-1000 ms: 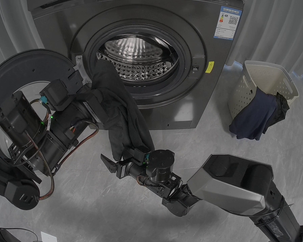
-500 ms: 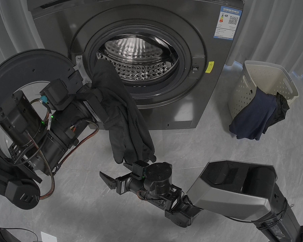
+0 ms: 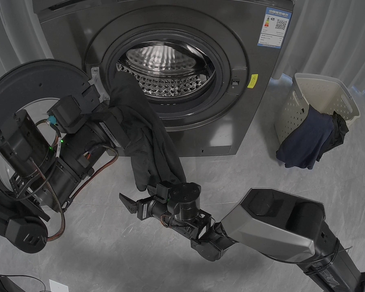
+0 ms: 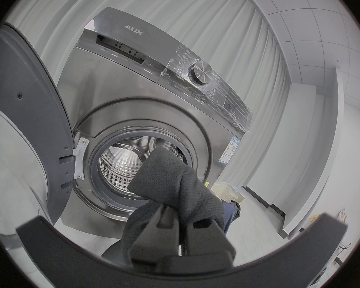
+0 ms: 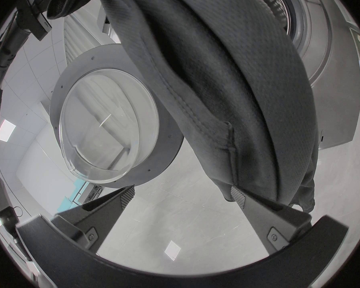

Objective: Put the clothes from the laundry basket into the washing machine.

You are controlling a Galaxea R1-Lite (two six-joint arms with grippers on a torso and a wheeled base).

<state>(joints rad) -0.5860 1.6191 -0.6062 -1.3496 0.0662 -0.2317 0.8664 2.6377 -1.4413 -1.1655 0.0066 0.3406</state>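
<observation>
1. Head view: the washing machine (image 3: pixel 239 114) stands on the grey floor (image 3: pixel 231 175). Its round door (image 3: pixel 28 86) is swung fully open to the robot's left, and the steel drum (image 3: pixel 162 65) is exposed.
2. Same view: the left gripper (image 3: pixel 111 122) holds a dark grey garment (image 3: pixel 150 142) in front of the lower left of the port. The cloth rises in a fold before the port's left rim and hangs down in a long drape. Whether it touches the rim cannot be told.
3. Same view: the right gripper (image 3: pixel 144 195) sits low, just under the drape's bottom end. To the machine's right stands the pale perforated laundry basket (image 3: pixel 324 90). A navy garment (image 3: pixel 304 142) and a black garment (image 3: pixel 340 132) hang over its near rim, the navy one reaching the floor.
4. Left wrist view: here the clamp itself is seen. The fingers (image 4: pixel 164 229) are pressed together on a bunched fold of the garment, which bulges above them in front of the drum opening.
5. Right wrist view: the fingers (image 5: pixel 126 193) are spread wide. One tip meets the hem of the hanging cloth and the other stands apart from it, before the door's glass.
6. Garment surface: a fine mesh-like knit, with a stitched seam running down to the hem.
</observation>
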